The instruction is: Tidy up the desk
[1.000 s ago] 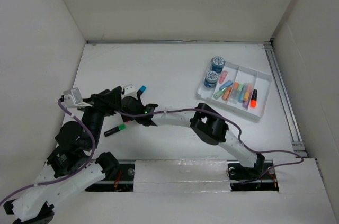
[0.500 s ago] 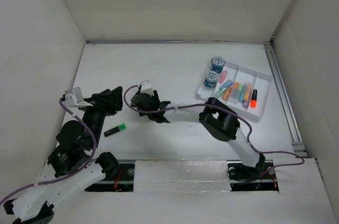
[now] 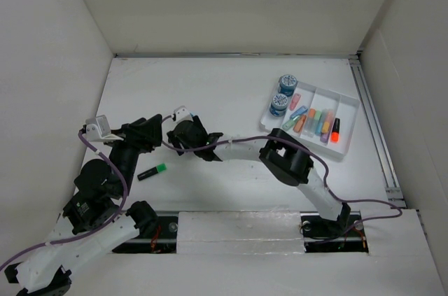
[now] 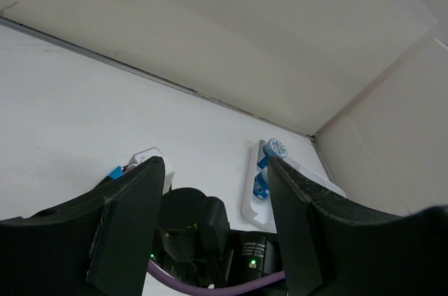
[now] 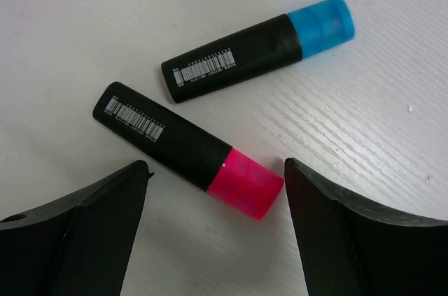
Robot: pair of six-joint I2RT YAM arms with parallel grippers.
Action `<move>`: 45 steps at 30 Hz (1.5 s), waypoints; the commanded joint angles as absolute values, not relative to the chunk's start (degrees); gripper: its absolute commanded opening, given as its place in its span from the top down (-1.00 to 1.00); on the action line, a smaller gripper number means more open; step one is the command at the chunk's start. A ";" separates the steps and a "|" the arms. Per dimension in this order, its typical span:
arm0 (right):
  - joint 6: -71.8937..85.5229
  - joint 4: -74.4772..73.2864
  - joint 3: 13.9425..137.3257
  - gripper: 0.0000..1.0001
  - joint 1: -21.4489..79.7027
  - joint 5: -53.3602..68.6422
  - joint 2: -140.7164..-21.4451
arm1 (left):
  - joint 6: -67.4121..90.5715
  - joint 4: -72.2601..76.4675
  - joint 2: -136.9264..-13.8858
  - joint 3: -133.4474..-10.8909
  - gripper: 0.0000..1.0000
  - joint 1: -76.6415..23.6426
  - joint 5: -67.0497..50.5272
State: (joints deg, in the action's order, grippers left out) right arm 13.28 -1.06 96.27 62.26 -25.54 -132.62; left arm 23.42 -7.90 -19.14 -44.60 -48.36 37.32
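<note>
White worktop (image 5: 84,23) carries a pink marker (image 5: 185,149) below the released right claw (image 5: 215,164); centre the claw across the black barrel, clear of the blue marker (image 5: 255,47), before clenching.

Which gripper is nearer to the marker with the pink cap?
Right. The right gripper hangs open directly over the pink-capped marker; the left gripper sits apart, further left in the top view.
</note>
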 commanded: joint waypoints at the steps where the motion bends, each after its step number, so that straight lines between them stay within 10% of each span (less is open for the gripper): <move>1: 8.62 -2.28 94.57 -0.68 61.35 -17.59 -133.68 | 22.59 -5.19 -19.69 -44.12 -0.13 -48.25 36.74; 7: 8.96 -4.92 95.37 0.16 61.96 -13.80 -134.83 | 22.50 -5.19 -19.95 -44.12 -0.13 -48.25 36.56; 11: 10.89 -3.79 90.98 0.32 62.49 -14.68 -131.58 | 22.50 -5.10 -19.86 -44.03 -0.13 -48.25 36.65; 18: 10.46 -4.74 94.64 -0.47 62.49 -16.00 -132.27 | 22.50 -5.19 -20.13 -44.21 -0.13 -48.25 36.21; 31: 10.11 -7.91 105.64 -0.51 60.73 -10.73 -141.06 | 22.32 -5.19 -19.69 -44.12 -0.13 -48.25 36.30; 38: 10.81 -5.45 99.94 0.46 60.73 -10.81 -137.38 | 22.32 -5.10 -19.60 -44.21 -0.13 -48.25 36.21; 45: 17.83 9.36 78.25 0.80 60.73 -9.32 -115.96 | 22.24 -5.10 -19.51 -44.21 -0.13 -48.25 36.04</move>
